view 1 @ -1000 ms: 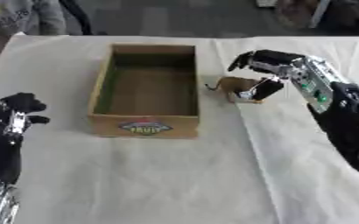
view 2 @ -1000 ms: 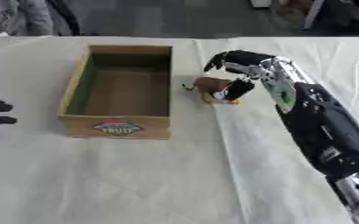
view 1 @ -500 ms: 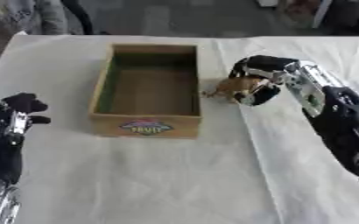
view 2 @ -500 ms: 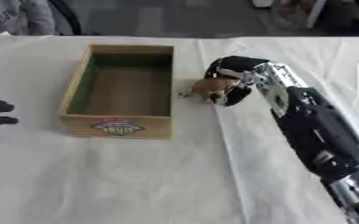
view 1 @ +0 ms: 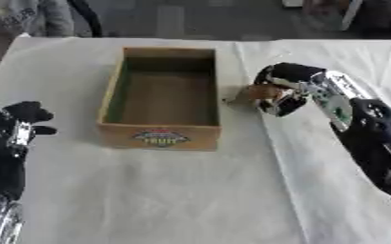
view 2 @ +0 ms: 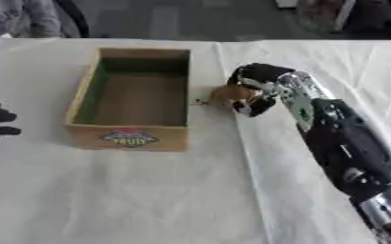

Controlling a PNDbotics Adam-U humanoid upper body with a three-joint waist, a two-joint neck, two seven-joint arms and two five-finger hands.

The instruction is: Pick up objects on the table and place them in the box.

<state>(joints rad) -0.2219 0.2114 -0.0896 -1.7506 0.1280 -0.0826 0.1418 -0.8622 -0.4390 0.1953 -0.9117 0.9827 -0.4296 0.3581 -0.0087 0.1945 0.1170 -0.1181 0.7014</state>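
An open cardboard box (view 1: 159,132) with a green inner lining and a fruit label on its front wall stands on the white tablecloth, nothing visible inside. Just right of the box, my right hand (view 1: 283,85) has its fingers curled round a small brown object (view 1: 255,93), held close to the box's right wall. Whether the object rests on the cloth or hangs just above it I cannot tell. My left hand (view 1: 22,123) stays at the lower left, fingers curled, holding nothing.
The white tablecloth (view 1: 190,195) covers the whole table, with a fold line running down right of the box. A person's sleeve (view 1: 34,16) and dark chair legs show beyond the far edge.
My right hand has closed on the brown object where it was, just right of the box's right wall. The left hand has stayed where it was.
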